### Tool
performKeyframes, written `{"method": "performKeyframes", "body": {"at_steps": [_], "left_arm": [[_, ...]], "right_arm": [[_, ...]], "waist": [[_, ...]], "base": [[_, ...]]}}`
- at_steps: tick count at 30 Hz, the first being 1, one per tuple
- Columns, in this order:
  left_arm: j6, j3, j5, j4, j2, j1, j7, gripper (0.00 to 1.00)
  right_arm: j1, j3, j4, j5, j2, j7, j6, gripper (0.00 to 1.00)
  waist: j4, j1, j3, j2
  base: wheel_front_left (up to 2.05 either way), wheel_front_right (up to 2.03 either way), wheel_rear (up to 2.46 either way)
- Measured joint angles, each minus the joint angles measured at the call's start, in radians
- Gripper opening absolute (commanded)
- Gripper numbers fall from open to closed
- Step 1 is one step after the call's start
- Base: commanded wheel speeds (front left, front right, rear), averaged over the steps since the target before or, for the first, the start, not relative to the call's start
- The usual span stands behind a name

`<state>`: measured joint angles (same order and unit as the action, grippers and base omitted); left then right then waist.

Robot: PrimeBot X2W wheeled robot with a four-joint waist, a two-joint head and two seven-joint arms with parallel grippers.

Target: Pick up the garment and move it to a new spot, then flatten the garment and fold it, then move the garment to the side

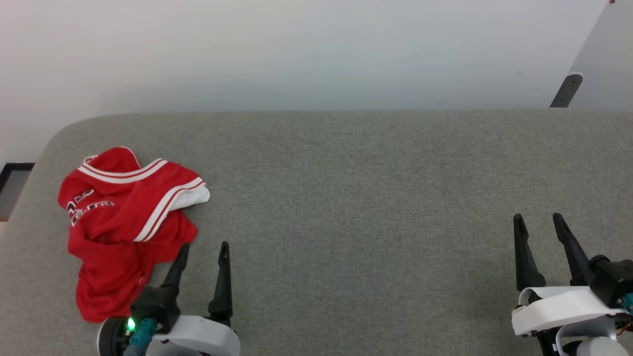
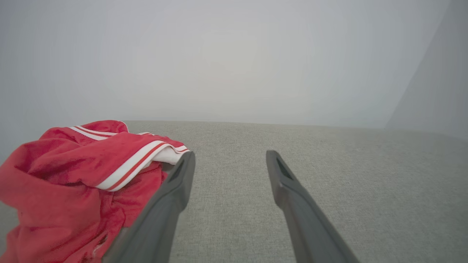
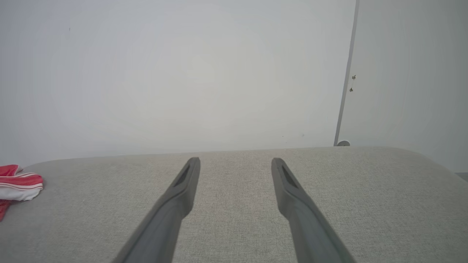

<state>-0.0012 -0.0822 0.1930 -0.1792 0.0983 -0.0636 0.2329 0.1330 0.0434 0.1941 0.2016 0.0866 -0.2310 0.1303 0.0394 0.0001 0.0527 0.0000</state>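
1. We see the garment [image 1: 123, 217] lying crumpled on the left part of the grey fabric surface [image 1: 346, 198], close to its left edge and rounded far corner.
2. It is a red heap with white-and-red striped trim running across its top, and a white sleeve end pokes out on its right side. On its left we make out part of a black print outlined in white, too bunched to read.
3. The left gripper [image 1: 205, 244] sits just beside the garment's lower right edge, its 2 dark fingers spread apart and nothing between them.
4. In the left wrist view the red cloth bunches up against the outer side of the left-hand finger; we cannot tell whether the two touch.
5. The right gripper [image 1: 538, 216] is well apart from the garment, over bare fabric at the right side, its 2 fingers likewise spread and holding nothing.
6. Behind the surface we see a plain pale wall [image 1: 296, 49].
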Motion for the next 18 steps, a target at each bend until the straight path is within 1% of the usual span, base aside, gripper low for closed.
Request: {"method": "performKeyframes", "body": {"at_steps": [3,13,18], "left_arm": [[0.000,0.004,-0.024,0.000,-0.003,0.000,0.006,1.00],[-0.025,0.019,-0.088,-0.020,-0.015,0.001,0.023,1.00],[-0.041,0.041,-0.087,-0.037,-0.025,-0.001,0.031,1.00]], "right_arm": [[-0.005,0.004,-0.002,-0.022,-0.004,-0.007,0.000,1.00],[-0.006,0.005,-0.003,-0.083,-0.009,-0.025,0.000,1.00],[-0.002,0.009,-0.002,-0.092,-0.010,-0.030,0.000,1.00]], "waist": [[0.001,0.0000,0.001,0.0000],[0.009,0.0000,0.002,0.0000],[0.014,0.0000,0.007,0.0000]], "base": [[0.00,0.00,0.00],[0.00,0.00,0.00],[0.00,0.00,0.00]]}}
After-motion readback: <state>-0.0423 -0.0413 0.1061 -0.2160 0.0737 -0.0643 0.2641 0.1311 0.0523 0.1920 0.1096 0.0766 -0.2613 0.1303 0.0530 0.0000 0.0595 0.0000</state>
